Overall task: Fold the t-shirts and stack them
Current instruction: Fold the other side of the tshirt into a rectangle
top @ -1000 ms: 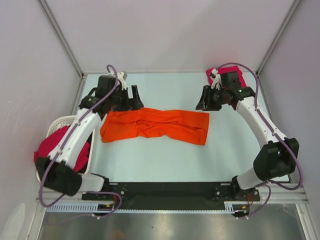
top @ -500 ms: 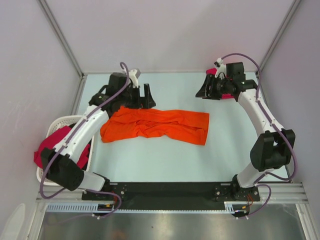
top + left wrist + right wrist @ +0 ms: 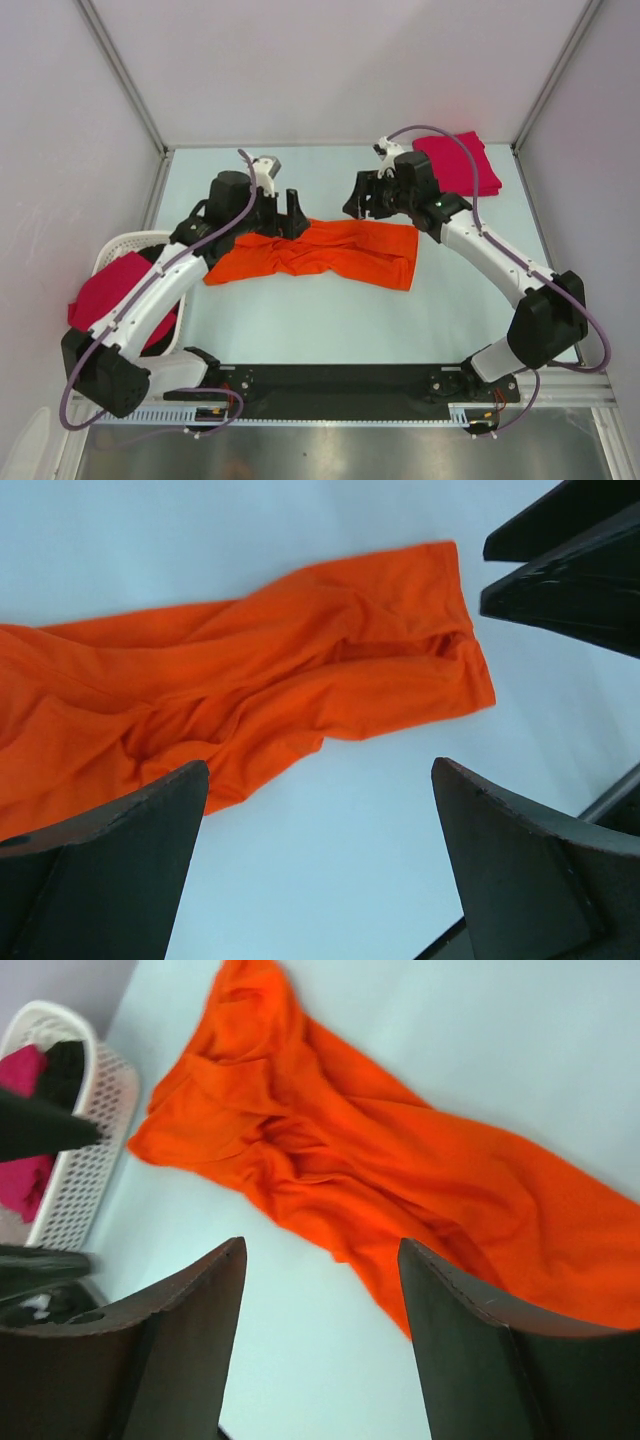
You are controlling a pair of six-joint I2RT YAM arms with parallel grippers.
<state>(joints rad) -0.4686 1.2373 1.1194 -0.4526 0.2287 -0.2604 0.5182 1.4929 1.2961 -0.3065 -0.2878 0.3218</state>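
The orange shirt [image 3: 330, 250] is laid crumpled mid-table; it is judged soft, light and limp. Left gripper [image 3: 318, 770] and right gripper [image 3: 322, 1250] are spread wide, empty, above its far edge. Corners should be pinched
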